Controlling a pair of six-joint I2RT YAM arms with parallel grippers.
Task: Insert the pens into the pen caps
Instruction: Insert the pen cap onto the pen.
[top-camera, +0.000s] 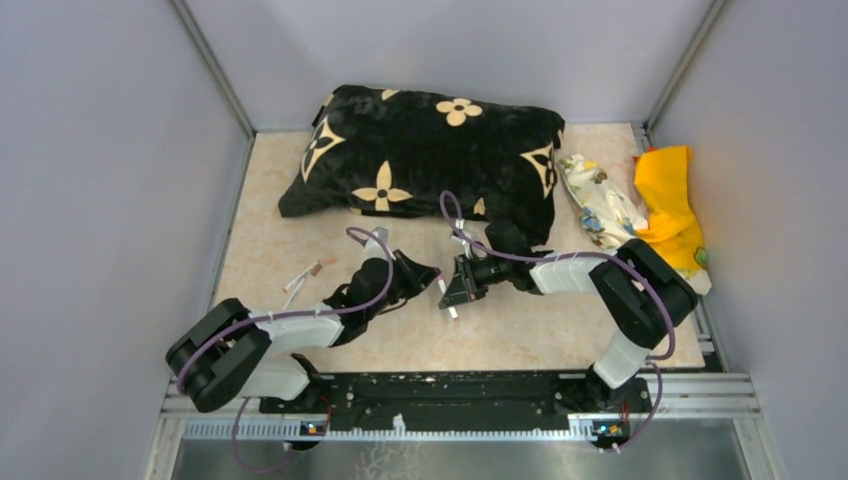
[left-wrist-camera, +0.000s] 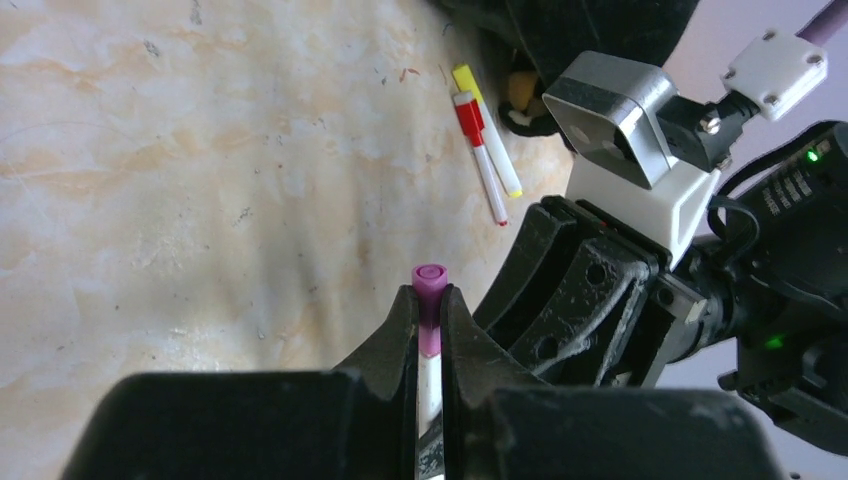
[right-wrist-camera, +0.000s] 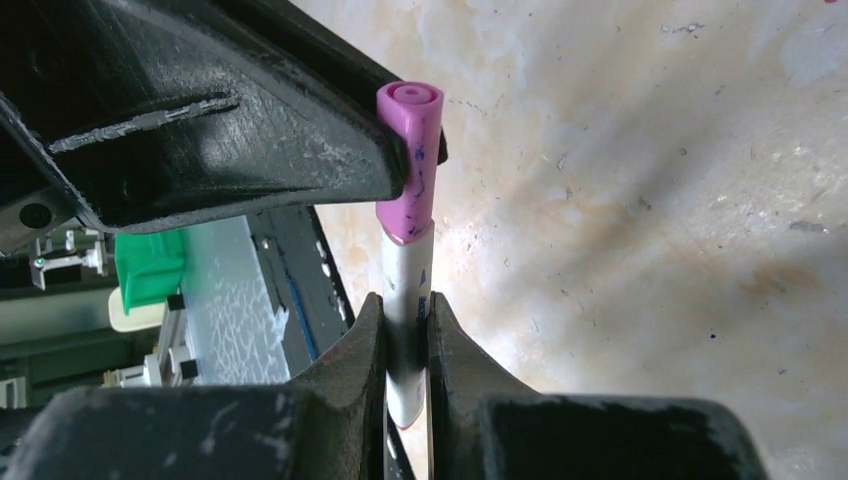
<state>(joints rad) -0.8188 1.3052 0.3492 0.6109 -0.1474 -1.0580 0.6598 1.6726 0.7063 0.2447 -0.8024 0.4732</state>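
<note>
- The left gripper (left-wrist-camera: 430, 300) is clenched on the pink cap (left-wrist-camera: 430, 285), 1 finger on each side, with the cap's round end poking out past the fingertips.
- The right gripper (right-wrist-camera: 407, 325) grasps the white barrel of the same pen (right-wrist-camera: 405, 280), just below the cap.
- The cap sits on the end of the pen. In the right wrist view a left finger (right-wrist-camera: 200, 130) presses against the cap's side.
- Both grippers meet nose to nose above the middle of the surface (top-camera: 520, 330), in front of the black flowered cushion (top-camera: 430, 160) that lies along its far edge.
- 2 more pens lie side by side on the surface beyond the left gripper: a red-capped pen (left-wrist-camera: 480, 150) and a yellow-capped pen (left-wrist-camera: 495, 150).
- A few loose pens (top-camera: 298, 282) lie toward the left edge, beside the left arm.
- A yellow cloth (top-camera: 670, 200) is bunched at the right edge.
</note>
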